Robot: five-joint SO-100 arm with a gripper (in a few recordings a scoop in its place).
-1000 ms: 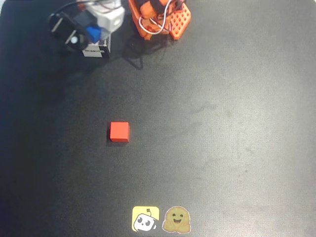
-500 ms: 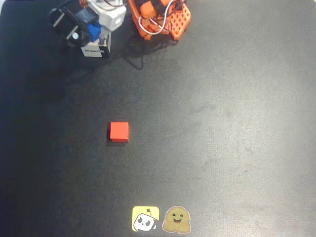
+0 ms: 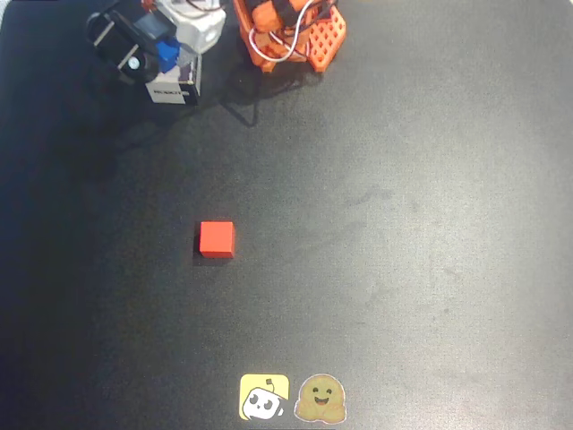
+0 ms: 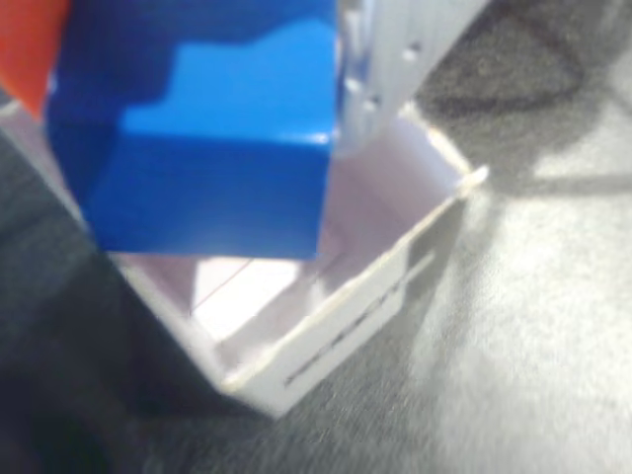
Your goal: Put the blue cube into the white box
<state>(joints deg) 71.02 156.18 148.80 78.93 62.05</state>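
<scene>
1. Black surface [image 3: 403,224] is what you work over, with the red cube [image 3: 217,239] sitting well apart from the action, untouched.
2. White box [image 4: 336,326] stands near the top left corner in the overhead view; its open top lies directly beneath the load.
3. Your end effector [image 3: 161,55] is clamped on the blue cube [image 4: 202,148], held tilted just above the box opening.
4. By my judgement, pickup and carry are done; you have only lowering and release left.
</scene>
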